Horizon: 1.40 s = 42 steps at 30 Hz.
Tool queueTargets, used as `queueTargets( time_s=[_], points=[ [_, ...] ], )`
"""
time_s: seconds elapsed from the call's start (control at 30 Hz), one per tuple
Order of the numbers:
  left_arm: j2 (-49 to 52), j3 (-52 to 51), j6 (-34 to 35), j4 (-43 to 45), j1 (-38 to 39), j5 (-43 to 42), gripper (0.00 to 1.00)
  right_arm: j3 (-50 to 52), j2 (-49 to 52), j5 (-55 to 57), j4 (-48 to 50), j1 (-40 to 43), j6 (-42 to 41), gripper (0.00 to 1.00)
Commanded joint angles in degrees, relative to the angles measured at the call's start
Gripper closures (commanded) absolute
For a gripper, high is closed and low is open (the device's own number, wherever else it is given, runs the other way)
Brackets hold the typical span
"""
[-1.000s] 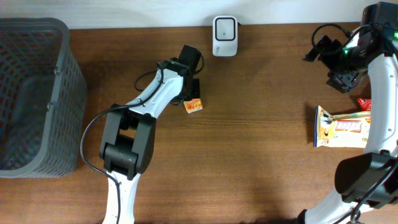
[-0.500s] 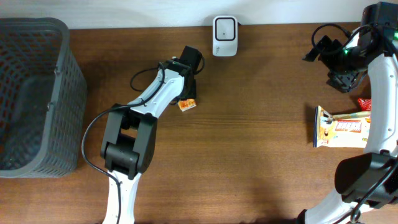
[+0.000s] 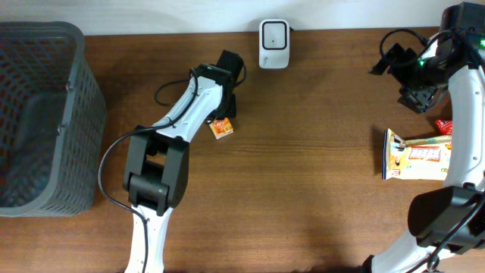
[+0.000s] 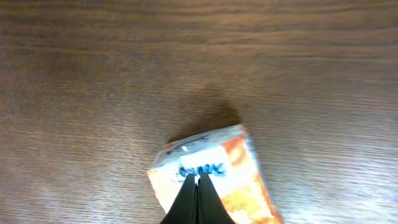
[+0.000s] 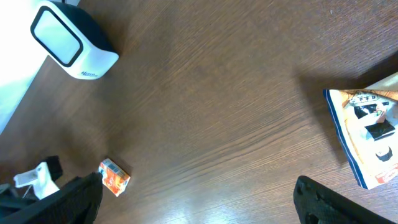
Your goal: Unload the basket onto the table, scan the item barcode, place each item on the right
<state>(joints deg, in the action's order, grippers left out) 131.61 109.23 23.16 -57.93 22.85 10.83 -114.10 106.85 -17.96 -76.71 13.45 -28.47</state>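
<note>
- My left gripper is pinched tight on one edge of the small orange packet. In the wrist view the packet's shadow lies apart from it on the wood, so I read it as hanging just off the table.
- From overhead, the packet sits below and to the left of the scanner, near it but not in front of its face, with a short stretch of bare wood between them.
- The scanner stands at the table's far edge, right against the pale strip behind it.
- The grey mesh basket fills the left end. Its wall is well apart from my left arm, with a band of open wood between.
- My right gripper is spread wide with nothing between its fingers, up near the far right corner.
- A flat snack bag lies near the right edge beside the right arm. A small red item lies just beyond it, partly hidden by the arm.
- Between my left arm and the snack bag I see open wood across the middle and the near side.
</note>
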Motion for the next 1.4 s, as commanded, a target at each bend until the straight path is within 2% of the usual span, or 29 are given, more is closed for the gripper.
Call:
queueTargets(
  time_s=[0.0, 0.2, 0.63, 0.77, 0.87, 1.0, 1.13, 1.27, 1.37],
  points=[
    [-2.2, 0.5, -0.7, -2.4, -0.5, -2.1, 1.00, -0.4, -0.3, -0.4, 0.0, -0.3, 0.1, 0.02],
    [-2.0, -4.0, 1.1, -1.7, -1.3, 1.0, 1.00, -0.4, -0.3, -0.4, 0.0, -0.3, 0.1, 0.02],
    [-2.0, -4.2, 1.1, -2.6, -2.4, 3.6, 1.00, -0.4, -0.3, -0.4, 0.0, -0.3, 0.1, 0.02],
    [-3.2, -3.7, 1.1, -3.7, -2.4, 2.7, 1.00, -0.4, -0.3, -0.4, 0.0, -0.3, 0.1, 0.02],
    [-6.5, -2.7, 1.0, -3.9, -2.4, -1.0, 1.00, -0.4, -0.3, -0.4, 0.0, -0.3, 0.1, 0.02],
    [-11.1, -2.5, 1.0, -4.9, -3.1, -0.3, 1.00, -0.4, -0.3, -0.4, 0.0, -0.3, 0.1, 0.02],
    [-10.6, -3.6, 1.0, -6.7, -3.6, -0.3, 1.00, -0.4, -0.3, -0.4, 0.0, -0.3, 0.1, 0.02],
    [-9.3, -7.5, 1.3, -4.0, -3.6, -0.3, 1.00, -0.4, -0.3, -0.5, 0.0, -0.3, 0.1, 0.02],
    [-9.1, -12.0, 1.7, 1.6, -3.6, -0.6, 1.00, -0.4, -0.3, -0.4, 0.0, -0.3, 0.1, 0.01]
  ],
)
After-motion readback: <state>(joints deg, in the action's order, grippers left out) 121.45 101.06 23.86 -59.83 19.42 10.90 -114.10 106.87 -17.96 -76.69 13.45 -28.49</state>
